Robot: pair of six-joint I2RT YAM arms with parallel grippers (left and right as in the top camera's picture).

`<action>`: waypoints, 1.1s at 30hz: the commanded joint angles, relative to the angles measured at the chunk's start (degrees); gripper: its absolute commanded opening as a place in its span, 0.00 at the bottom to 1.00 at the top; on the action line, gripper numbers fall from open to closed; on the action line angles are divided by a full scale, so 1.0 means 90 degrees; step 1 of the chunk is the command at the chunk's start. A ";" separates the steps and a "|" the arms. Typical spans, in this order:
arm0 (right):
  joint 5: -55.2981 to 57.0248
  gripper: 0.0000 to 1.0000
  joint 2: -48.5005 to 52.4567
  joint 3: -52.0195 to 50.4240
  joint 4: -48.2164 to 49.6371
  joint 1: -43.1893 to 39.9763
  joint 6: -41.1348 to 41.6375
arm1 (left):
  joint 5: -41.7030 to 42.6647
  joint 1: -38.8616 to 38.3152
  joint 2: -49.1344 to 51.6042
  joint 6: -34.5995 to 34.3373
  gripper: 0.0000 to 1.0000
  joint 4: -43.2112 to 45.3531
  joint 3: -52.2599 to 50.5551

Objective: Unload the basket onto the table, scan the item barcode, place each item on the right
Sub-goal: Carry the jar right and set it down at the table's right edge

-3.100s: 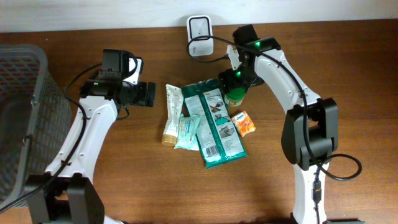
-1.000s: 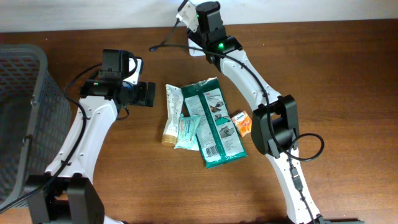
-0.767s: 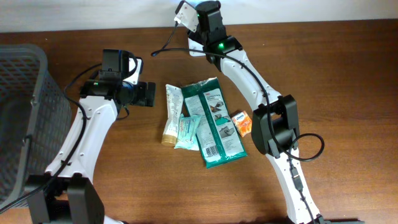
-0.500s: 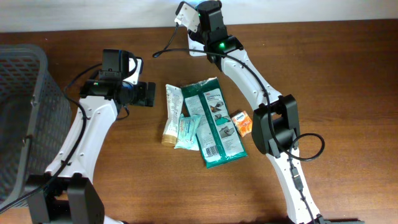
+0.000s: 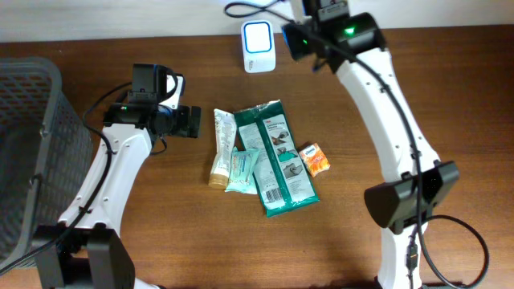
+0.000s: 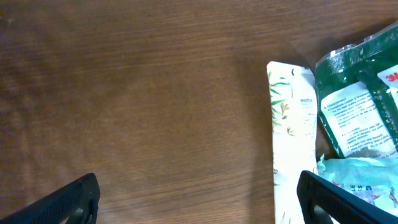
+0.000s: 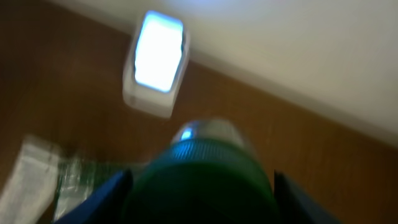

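Right wrist view: blurring, yet showing the right gripper (image 7: 202,191) standing about half spread, its fingers clasping a dark green round-topped container (image 7: 198,163).
Why held so: probably being carried away from the lit barcode scanner (image 7: 158,59) to be set down.
Container to gripper: sitting between the jaws, filling the gap; the scanner is lying ahead and to the left, now apart.
Barcode: not showing; its face cannot be told.
Left gripper (image 6: 199,199): hanging wide open, gripping nothing, with a white tube (image 6: 289,124) just inside its right finger.
Left's placing: seemingly waiting aside, leaving the scanner area free.
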 commanded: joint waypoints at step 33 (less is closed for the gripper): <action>-0.0733 0.98 -0.0447 -0.2412 -0.0119 -0.4180 0.1430 | 0.0002 0.0005 -0.0029 0.0078 0.99 -0.0005 0.0070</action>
